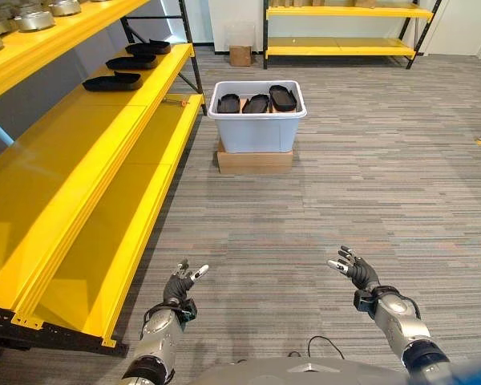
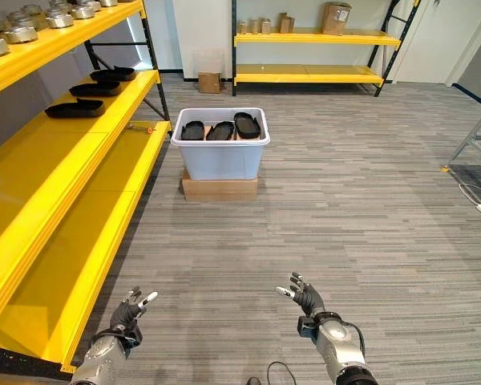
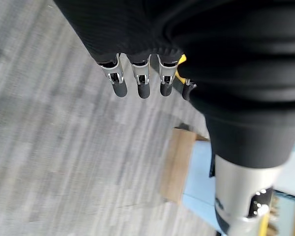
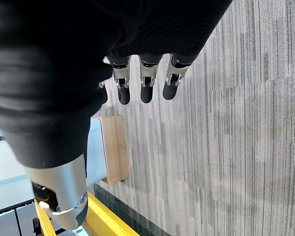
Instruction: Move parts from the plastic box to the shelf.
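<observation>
A pale plastic box (image 1: 257,128) stands on a flat cardboard carton (image 1: 255,160) on the floor ahead, holding three black oval parts (image 1: 256,103). Three more black parts (image 1: 112,81) lie in a row on the middle level of the yellow shelf (image 1: 72,184) at the left. My left hand (image 1: 179,283) and right hand (image 1: 354,269) hang low near me, far short of the box, both open with relaxed fingers (image 3: 143,83) and nothing in them. In the right wrist view the straight fingers (image 4: 146,81) point toward the carton (image 4: 114,147).
Metal parts (image 1: 36,19) sit on the shelf's top level. A second yellow shelf (image 2: 309,52) with jars and a carton stands along the far wall, a small brown carton (image 1: 240,54) on the floor to the left of it. A metal frame leg (image 2: 469,136) is at the right.
</observation>
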`<state>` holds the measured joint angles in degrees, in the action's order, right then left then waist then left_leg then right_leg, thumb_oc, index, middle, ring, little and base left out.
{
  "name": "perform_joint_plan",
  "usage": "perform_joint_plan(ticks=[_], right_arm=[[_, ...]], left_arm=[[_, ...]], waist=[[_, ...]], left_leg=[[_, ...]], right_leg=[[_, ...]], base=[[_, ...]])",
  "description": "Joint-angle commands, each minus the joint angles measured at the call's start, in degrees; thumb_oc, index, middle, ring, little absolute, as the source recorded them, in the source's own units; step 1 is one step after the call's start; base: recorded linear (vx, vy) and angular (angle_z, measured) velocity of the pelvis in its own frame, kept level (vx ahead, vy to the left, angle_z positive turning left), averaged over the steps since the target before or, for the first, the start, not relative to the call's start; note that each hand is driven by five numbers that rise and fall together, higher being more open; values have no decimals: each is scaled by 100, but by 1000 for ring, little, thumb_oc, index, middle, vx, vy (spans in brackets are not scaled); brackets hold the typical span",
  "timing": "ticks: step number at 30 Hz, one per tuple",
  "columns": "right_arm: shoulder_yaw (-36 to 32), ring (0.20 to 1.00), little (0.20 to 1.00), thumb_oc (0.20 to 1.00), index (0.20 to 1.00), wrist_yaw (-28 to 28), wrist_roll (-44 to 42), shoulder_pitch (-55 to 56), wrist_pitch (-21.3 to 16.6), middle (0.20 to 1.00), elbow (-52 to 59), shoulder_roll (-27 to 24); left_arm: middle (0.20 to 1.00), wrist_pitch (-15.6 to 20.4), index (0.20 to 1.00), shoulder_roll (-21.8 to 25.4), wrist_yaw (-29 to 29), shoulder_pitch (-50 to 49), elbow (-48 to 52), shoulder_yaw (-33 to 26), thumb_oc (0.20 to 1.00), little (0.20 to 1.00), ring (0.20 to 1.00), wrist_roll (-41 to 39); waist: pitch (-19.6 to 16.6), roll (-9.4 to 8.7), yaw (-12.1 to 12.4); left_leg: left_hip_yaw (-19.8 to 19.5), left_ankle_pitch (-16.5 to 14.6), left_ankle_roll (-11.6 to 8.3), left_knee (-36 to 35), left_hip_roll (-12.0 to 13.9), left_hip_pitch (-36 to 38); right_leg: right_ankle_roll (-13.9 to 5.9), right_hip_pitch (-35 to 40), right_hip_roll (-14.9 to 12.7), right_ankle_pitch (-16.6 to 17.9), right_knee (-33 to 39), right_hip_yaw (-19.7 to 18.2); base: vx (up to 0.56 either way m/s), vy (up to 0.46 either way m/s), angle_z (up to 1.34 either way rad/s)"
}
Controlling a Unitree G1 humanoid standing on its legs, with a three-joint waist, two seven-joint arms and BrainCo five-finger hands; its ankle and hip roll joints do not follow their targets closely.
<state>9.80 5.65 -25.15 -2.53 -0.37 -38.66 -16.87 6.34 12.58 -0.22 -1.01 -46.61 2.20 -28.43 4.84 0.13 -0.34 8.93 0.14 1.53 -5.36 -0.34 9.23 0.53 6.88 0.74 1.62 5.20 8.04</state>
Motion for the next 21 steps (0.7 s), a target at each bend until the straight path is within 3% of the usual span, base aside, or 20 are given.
perform_joint_plan(ticks=[1,4,6,7,8,10,13,14,15,18,21], right_arm=[[98,1000,1000,1000,1000,39,16,-431,-146,1000,49,-53],[71,1000,1000,1000,1000,-31,-11,-493,-201,1000,116,-28],[83,1000,1000,1000,1000,-119,-74,-614,-209,1000,154,14],[88,1000,1000,1000,1000,-132,-89,-615,-217,1000,164,21],[76,1000,1000,1000,1000,-196,-144,-592,-258,1000,190,31],[60,1000,1000,1000,1000,-163,-172,-591,-301,1000,178,15],[20,1000,1000,1000,1000,-113,-178,-502,-304,1000,316,-29],[5,1000,1000,1000,1000,-111,-176,-454,-318,1000,357,-32],[-32,1000,1000,1000,1000,-115,-178,-390,-450,1000,276,-28],[-128,1000,1000,1000,1000,-103,-37,-328,-566,1000,177,-42],[-136,1000,1000,1000,1000,-223,-26,-258,-570,1000,187,-29]], left_arm=[[1000,126,1000,235,-139,337,-232,200,1000,1000,1000,100],[1000,92,1000,329,-182,392,-218,247,1000,1000,1000,278],[1000,85,1000,389,-237,462,-255,265,1000,1000,1000,321],[1000,82,1000,402,-254,479,-257,290,1000,1000,1000,310],[1000,73,1000,411,-303,487,-252,360,1000,1000,1000,415],[1000,106,1000,401,-324,458,-256,388,1000,1000,1000,476],[1000,83,1000,379,-371,409,-209,455,1000,1000,1000,510],[1000,82,1000,369,-370,390,-191,484,1000,1000,1000,514],[1000,116,1000,344,-406,350,-197,566,1000,1000,1000,507],[1000,232,1000,305,-498,269,-284,634,1000,1000,1000,610],[1000,319,1000,242,-591,163,-323,657,1000,1000,1000,690]], waist=[[-76,-182,9],[78,-159,38],[191,-109,56],[229,-92,49],[323,-28,23],[352,-13,0],[389,-139,-153],[393,-189,-198],[408,-262,-236],[454,-245,-262],[457,-274,-262]], left_leg=[[141,-145,185,36,-249,-62],[116,-136,338,37,-329,-73],[67,-132,448,83,-365,-132],[25,-142,478,91,-387,-126],[-82,-191,518,101,-424,-91],[-128,-226,502,79,-446,-32],[-338,-353,469,51,-595,153],[-431,-401,455,45,-653,228],[-657,-494,439,36,-755,376],[-875,-575,417,36,-758,549],[-935,-651,428,42,-789,661]], right_leg=[[-409,1,-386,61,-473,195],[-507,-329,-508,110,-1197,271],[-621,-716,-610,225,-2132,317],[-644,-862,-677,313,-2493,320],[-708,-1381,-729,652,-3335,314],[-744,-1619,-716,763,-3427,351],[-849,-1875,-413,954,-2513,282],[-893,-1921,-351,1091,-2106,263],[-966,-2083,-328,1443,-1219,277],[-975,-2281,-297,1601,-435,249],[-923,-2164,-259,1572,-287,268]], base=[[17,221,1],[-24,221,-4],[-21,186,0],[38,236,-3],[44,176,-1],[69,107,6],[163,-22,10],[379,-91,39],[374,-92,51],[357,-77,35],[349,-50,32]])
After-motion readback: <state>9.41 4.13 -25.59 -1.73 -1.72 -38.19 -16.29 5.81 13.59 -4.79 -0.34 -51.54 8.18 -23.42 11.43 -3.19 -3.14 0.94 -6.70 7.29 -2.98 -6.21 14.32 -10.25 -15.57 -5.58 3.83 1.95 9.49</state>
